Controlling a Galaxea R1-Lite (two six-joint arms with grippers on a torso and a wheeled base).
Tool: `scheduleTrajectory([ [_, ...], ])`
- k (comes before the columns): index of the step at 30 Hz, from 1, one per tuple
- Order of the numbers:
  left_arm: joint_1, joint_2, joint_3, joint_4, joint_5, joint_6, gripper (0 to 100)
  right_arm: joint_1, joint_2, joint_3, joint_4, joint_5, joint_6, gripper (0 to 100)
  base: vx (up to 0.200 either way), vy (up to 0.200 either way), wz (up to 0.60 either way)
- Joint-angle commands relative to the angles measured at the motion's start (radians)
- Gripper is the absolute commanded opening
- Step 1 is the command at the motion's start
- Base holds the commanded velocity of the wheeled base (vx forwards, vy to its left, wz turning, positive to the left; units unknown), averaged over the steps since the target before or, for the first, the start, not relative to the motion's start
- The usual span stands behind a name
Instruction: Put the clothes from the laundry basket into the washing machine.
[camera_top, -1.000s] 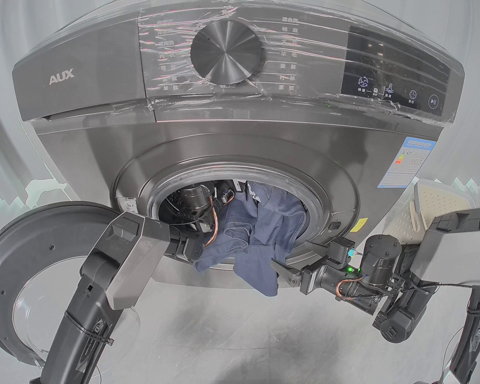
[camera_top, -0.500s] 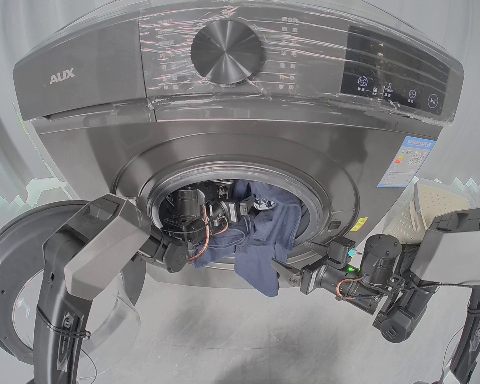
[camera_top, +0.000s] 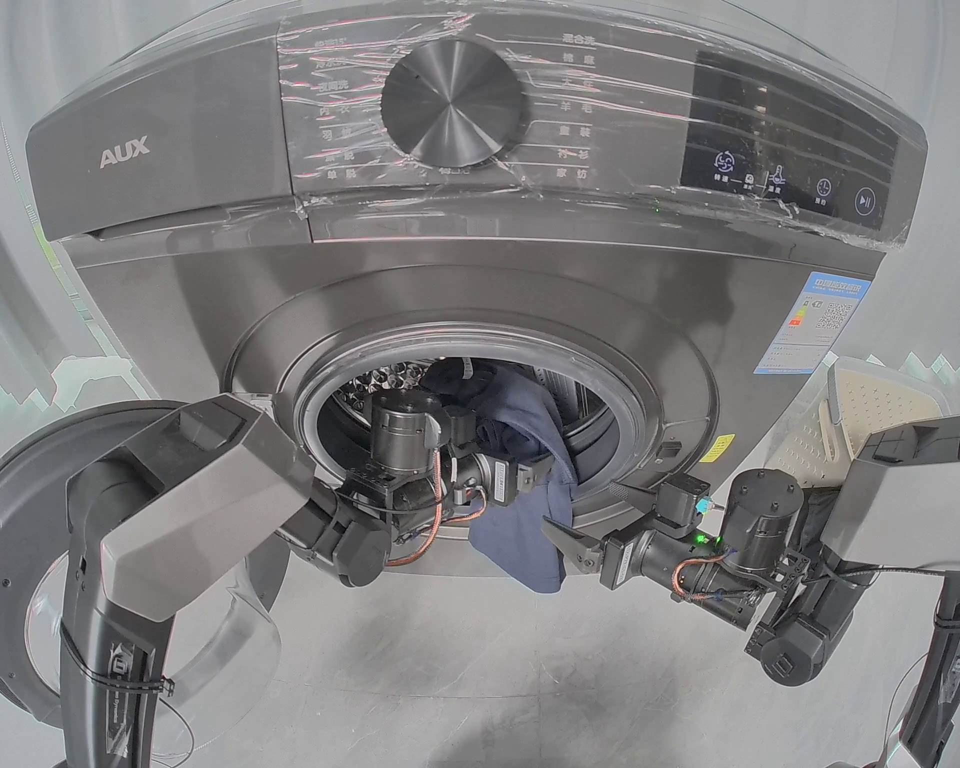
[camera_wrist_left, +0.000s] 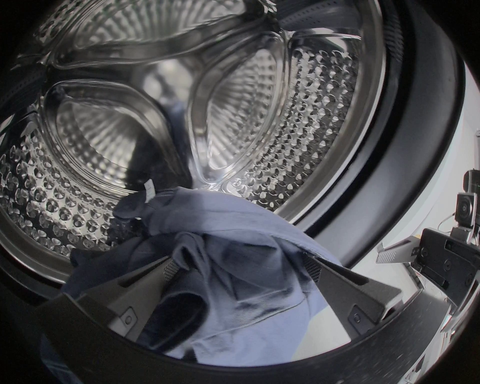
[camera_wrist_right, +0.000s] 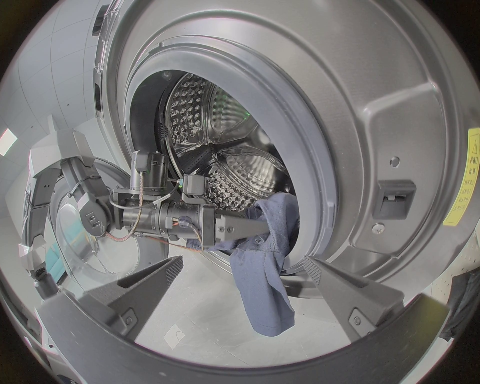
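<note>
Head view: grey metal front-load washing machine (camera_top: 600, 300), round opening at centre, round glass-windowed door (camera_top: 60, 520) swung open at 8 o'clock. Crumpled navy blue fabric garment (camera_top: 520, 420) lies half inside the opening, with one flap hanging over the rim at 6 o'clock and clear of the floor. The left gripper (camera_wrist_left: 237, 261) sits at the mouth of the opening, fingers spread and not clamped, with the garment bunched between them. The left arm's wrist and orange cable block the opening from 7 to 9 o'clock. The right gripper (camera_top: 580, 508) hangs outside at 5 o'clock of the opening, released and empty, just beside the hanging flap. Cream perforated plastic laundry basket (camera_top: 880, 400) at 3 o'clock, partly behind the right arm. Shiny steel drum (camera_wrist_left: 310, 100), dimpled and perforated, with smooth raised paddles. Brushed round metal dial (camera_top: 453, 103) at 12 o'clock under wrinkled clear film. Yellow sticker (camera_top: 717, 449) and blue label (camera_top: 812, 325) at 3 o'clock of the opening. Smooth pale grey floor (camera_top: 450, 680), pale walls behind.
</note>
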Motion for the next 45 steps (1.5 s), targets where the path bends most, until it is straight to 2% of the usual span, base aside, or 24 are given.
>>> scheduleTrajectory([
  [1, -0.016, 0.027, -0.006, 0.0, -0.001, 0.0, 100, 0.0, 0.0, 0.0, 0.0, 0.001, 0.0, 100, 0.0, 0.0, 0.0],
  [5, -0.016, 0.053, -0.001, 0.0, 0.001, 0.0, 100, 0.002, 0.002, 0.0, 0.0, 0.001, 0.0, 100, 0.0, 0.0, 0.0],
  [10, -0.006, 0.091, -0.006, 0.0, 0.009, 0.027, 100, 0.003, 0.002, -0.001, 0.0, 0.001, 0.0, 100, 0.0, 0.0, 0.0],
  [11, -0.006, 0.094, -0.012, -0.002, 0.009, 0.027, 0, 0.005, 0.002, -0.001, 0.0, 0.001, 0.0, 100, 0.0, 0.0, 0.0],
  [14, -0.006, 0.096, -0.019, -0.002, 0.007, 0.027, 0, 0.005, 0.002, -0.001, 0.0, 0.001, 0.0, 100, 0.0, 0.0, 0.0],
  [18, 0.007, 0.102, -0.125, 0.0, 0.021, 0.012, 0, 0.008, 0.002, -0.004, 0.0, 0.001, 0.0, 100, 0.0, 0.0, 0.0],
  [24, 0.042, 0.142, -0.294, -0.028, 0.097, -0.026, 0, 0.008, 0.002, -0.007, 0.0, 0.001, 0.0, 100, 0.0, 0.0, 0.0],
  [25, 0.042, 0.142, -0.294, -0.028, 0.097, -0.026, 0, 0.008, 0.002, -0.007, 0.0, 0.001, 0.0, 100, 0.0, 0.0, 0.0],
  [30, 0.059, 0.219, -0.486, -0.057, 0.165, -0.04, 0, 0.008, 0.0, -0.007, 0.0, 0.001, 0.0, 100, 0.0, 0.0, 0.0],
  [37, 0.076, 0.298, -0.687, -0.041, 0.197, -0.054, 0, 0.008, 0.0, -0.009, 0.0, 0.001, 0.0, 100, 0.0, 0.0, 0.0],
  [45, 0.09, 0.324, -0.709, -0.037, 0.208, -0.062, 0, 0.008, 0.002, -0.009, 0.0, 0.001, 0.0, 100, 0.0, 0.0, 0.0],
])
